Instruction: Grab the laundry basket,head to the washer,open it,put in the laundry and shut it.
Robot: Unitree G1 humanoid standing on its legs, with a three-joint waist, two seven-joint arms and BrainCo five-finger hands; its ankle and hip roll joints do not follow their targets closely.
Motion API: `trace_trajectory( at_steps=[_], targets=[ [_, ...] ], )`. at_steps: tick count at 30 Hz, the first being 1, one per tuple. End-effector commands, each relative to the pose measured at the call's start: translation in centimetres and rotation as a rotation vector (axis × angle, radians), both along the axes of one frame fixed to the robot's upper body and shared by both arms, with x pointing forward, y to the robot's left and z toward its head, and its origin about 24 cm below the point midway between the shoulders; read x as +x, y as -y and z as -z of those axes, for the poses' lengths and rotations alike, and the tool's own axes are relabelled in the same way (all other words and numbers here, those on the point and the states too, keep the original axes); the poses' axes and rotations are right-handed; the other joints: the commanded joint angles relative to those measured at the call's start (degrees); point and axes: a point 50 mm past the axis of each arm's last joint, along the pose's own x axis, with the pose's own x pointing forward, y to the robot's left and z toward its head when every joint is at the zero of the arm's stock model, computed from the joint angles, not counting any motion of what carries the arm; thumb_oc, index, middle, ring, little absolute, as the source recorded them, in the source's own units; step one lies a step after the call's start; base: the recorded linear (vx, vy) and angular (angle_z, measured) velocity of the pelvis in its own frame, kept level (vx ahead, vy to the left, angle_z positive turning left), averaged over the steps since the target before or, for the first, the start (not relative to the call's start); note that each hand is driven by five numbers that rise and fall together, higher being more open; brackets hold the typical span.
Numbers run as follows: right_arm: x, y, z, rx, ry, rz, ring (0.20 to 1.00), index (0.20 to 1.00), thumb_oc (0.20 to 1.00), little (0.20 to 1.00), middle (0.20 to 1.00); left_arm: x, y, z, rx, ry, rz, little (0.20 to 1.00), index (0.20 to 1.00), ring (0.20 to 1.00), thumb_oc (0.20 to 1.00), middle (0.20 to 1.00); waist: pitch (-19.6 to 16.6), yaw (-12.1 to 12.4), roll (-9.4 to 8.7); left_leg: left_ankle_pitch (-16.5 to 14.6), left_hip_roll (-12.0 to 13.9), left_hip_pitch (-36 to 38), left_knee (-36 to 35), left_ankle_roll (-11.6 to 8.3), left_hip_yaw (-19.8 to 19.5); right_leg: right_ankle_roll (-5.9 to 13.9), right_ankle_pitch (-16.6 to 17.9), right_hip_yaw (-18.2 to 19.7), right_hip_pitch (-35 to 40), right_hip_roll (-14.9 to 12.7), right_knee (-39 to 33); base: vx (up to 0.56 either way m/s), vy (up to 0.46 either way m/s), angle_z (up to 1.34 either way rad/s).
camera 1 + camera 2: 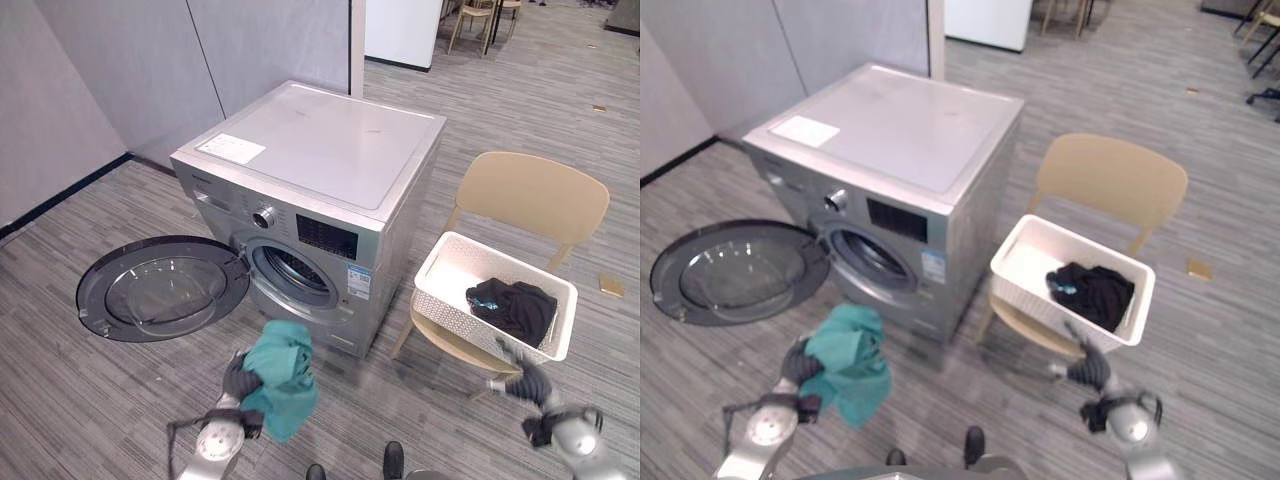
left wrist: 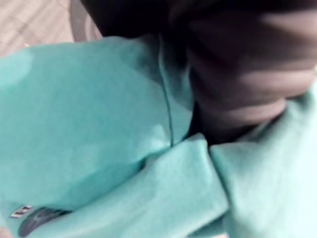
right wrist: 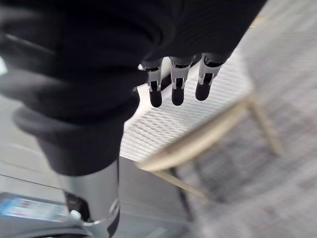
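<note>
Silver front-loading washing machine (image 1: 320, 190), standing on grey striped floor (image 1: 90, 400) near a grey partition wall (image 1: 120, 70); white label at one front corner of its flat top. Round porthole door (image 1: 160, 288), dark-rimmed with glass centre, swung fully open to the machine's left; drum opening (image 1: 293, 272) exposed and dark inside. Control dial (image 1: 263, 217) and dark display panel (image 1: 327, 237) on the front fascia above the drum opening. Tan wooden chair (image 1: 535, 195) just beside the machine's right side. White perforated laundry basket (image 1: 445, 300) resting on the chair seat, its long side toward the robot. Black garment (image 1: 515, 308) bunched in the basket's right end, with a small teal patch at its edge. Teal garment (image 1: 283, 378), crumpled, held up in front of the drum opening and below it, clear of the floor. Left hand (image 1: 240, 380), fingers curled into the teal garment's left edge, gripping it; the left wrist view shows teal folds pressed close against the dark cover. Right hand (image 3: 176, 82), fingers straight and relaxed, holding nothing, held in the air just in front of the basket's near wall. More chairs (image 1: 480, 15) stand far back across the room.
</note>
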Motion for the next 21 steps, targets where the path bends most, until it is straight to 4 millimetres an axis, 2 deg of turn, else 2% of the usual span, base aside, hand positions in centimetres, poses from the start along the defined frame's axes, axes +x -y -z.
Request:
trace_trajectory(
  at_steps=[1,4,6,7,9,12,14,15,16,17,18,19,20,21],
  targets=[
    [3.7,-1.6,-2.2,0.026,0.173,-0.046,1.000,1.000,1.000,1.000,1.000,3.3,-0.7,-2.5,-0.031,0.155,-0.022,0.200,0.200,0.200,0.200,0.200,-0.3,0.0,-1.98,-0.5,-0.4,-1.3,0.0,-1.33,-1.3,4.59,-11.8,-0.3,4.9,-2.6,5.6,0.01,-0.036,-0.06],
    [3.1,-2.0,-0.4,0.101,0.109,0.032,1.000,1.000,1.000,1.000,1.000,2.4,-2.1,-2.0,-0.050,0.133,-0.126,0.200,0.200,0.200,0.200,0.200,1.2,0.7,-1.97,-0.5,-0.4,-2.2,1.7,-1.30,-2.2,3.94,-12.3,-0.1,4.6,-2.4,6.4,-0.02,-0.054,-0.02],
    [3.3,-2.2,-0.3,0.119,0.114,0.043,1.000,1.000,1.000,1.000,1.000,2.3,-2.5,-2.0,-0.058,0.136,-0.158,0.200,0.200,0.200,0.200,0.200,2.1,1.1,-2.14,-0.7,-0.5,-3.9,3.5,-1.35,-2.9,3.71,-12.4,-0.3,4.1,-2.4,6.7,-0.13,-0.053,0.16],
    [3.5,-2.4,-0.1,0.142,0.124,0.075,1.000,1.000,1.000,1.000,1.000,2.5,-2.9,-2.2,-0.066,0.154,-0.199,0.200,0.200,0.200,0.200,0.200,4.4,1.8,-2.40,-0.9,-0.9,-8.8,8.2,-1.90,-3.9,3.15,-12.6,-1.7,2.4,-3.0,7.3,-0.20,-0.045,0.24],
    [3.5,-2.4,-0.1,0.156,0.133,0.103,1.000,1.000,1.000,1.000,1.000,2.8,-2.8,-2.3,-0.075,0.164,-0.207,0.200,0.200,0.200,0.200,0.200,5.8,2.4,-2.50,-1.0,-1.0,-12.0,11.7,-2.67,-3.1,2.76,-12.8,-3.7,1.8,-3.7,7.2,-0.18,-0.036,0.37],
    [3.5,-2.3,0.1,0.145,0.124,0.125,1.000,1.000,1.000,1.000,1.000,2.9,-2.6,-2.1,-0.097,0.166,-0.226,0.200,0.200,0.200,0.200,0.200,6.0,2.8,-2.65,-0.6,2.4,-13.3,12.2,-2.92,3.0,3.09,-12.3,-8.7,2.3,-5.2,5.7,-0.01,0.058,1.35],
    [3.5,-2.6,0.1,0.148,0.125,0.117,1.000,1.000,1.000,1.000,1.000,2.7,-2.4,-1.8,-0.099,0.155,-0.225,0.200,0.200,0.200,0.200,0.200,5.6,3.0,-3.01,-0.6,4.9,-12.8,10.8,-3.84,4.2,3.84,-13.1,-11.0,3.9,-6.3,5.6,0.19,0.132,0.85],
    [3.5,-2.7,0.1,0.152,0.129,0.119,1.000,1.000,1.000,1.000,1.000,2.8,-2.4,-1.9,-0.095,0.157,-0.223,0.200,0.200,0.200,0.200,0.200,5.6,3.0,-3.23,0.6,6.1,-13.1,9.9,-4.16,5.2,4.19,-13.2,-12.9,4.7,-6.9,5.8,0.25,0.240,1.11],
    [3.4,-2.7,0.1,0.146,0.128,0.128,1.000,1.000,1.000,1.000,1.000,3.3,-2.2,-2.1,-0.089,0.162,-0.212,0.200,0.200,0.200,0.200,0.200,5.7,2.7,-3.39,2.2,8.9,-14.1,8.6,-4.49,8.9,4.32,-13.8,-16.2,5.5,-8.5,6.6,0.18,0.308,1.16],
    [3.4,-2.7,0.2,0.141,0.124,0.126,1.000,1.000,1.000,1.000,1.000,3.5,-2.1,-2.2,-0.093,0.168,-0.209,0.200,0.200,0.200,0.200,0.200,5.4,2.5,-3.17,2.7,10.0,-13.5,7.6,-4.56,11.3,4.45,-13.9,-17.8,5.7,-9.0,7.1,0.14,0.232,1.54],
    [3.4,-2.7,0.2,0.141,0.124,0.126,1.000,1.000,1.000,1.000,1.000,3.5,-2.1,-2.2,-0.094,0.168,-0.209,0.200,0.200,0.200,0.200,0.200,5.4,2.4,-3.17,2.9,9.9,-13.4,7.4,-4.58,11.3,4.47,-13.9,-17.8,5.7,-9.1,7.2,0.37,0.459,1.61],
    [3.9,-3.2,0.3,0.139,0.119,0.105,1.000,1.000,1.000,1.000,1.000,3.8,-1.5,-2.3,-0.093,0.167,-0.162,0.200,0.200,0.200,0.200,0.200,3.9,2.2,-2.81,2.9,9.3,-12.7,6.8,-4.37,12.8,5.41,-13.9,-20.2,7.7,-11.1,8.4,0.54,0.587,1.38],
    [4.5,-4.0,0.2,0.147,0.125,0.084,1.000,1.000,1.000,1.000,1.000,4.0,-1.5,-2.4,-0.081,0.166,-0.147,0.200,0.200,0.200,0.200,0.200,4.0,2.7,-3.66,0.3,6.6,-12.8,8.3,-2.49,11.8,5.99,-12.7,-19.7,7.4,-14.3,12.9,0.54,0.602,0.64],
    [4.5,-4.0,0.2,0.148,0.125,0.084,1.000,1.000,1.000,1.000,1.000,4.0,-1.5,-2.4,-0.080,0.166,-0.147,0.200,0.200,0.200,0.200,0.200,4.0,2.7,-3.86,0.0,6.4,-12.8,8.5,-2.28,11.9,6.22,-12.8,-19.5,7.2,-14.7,13.3,0.31,0.351,0.56]
  ],
)
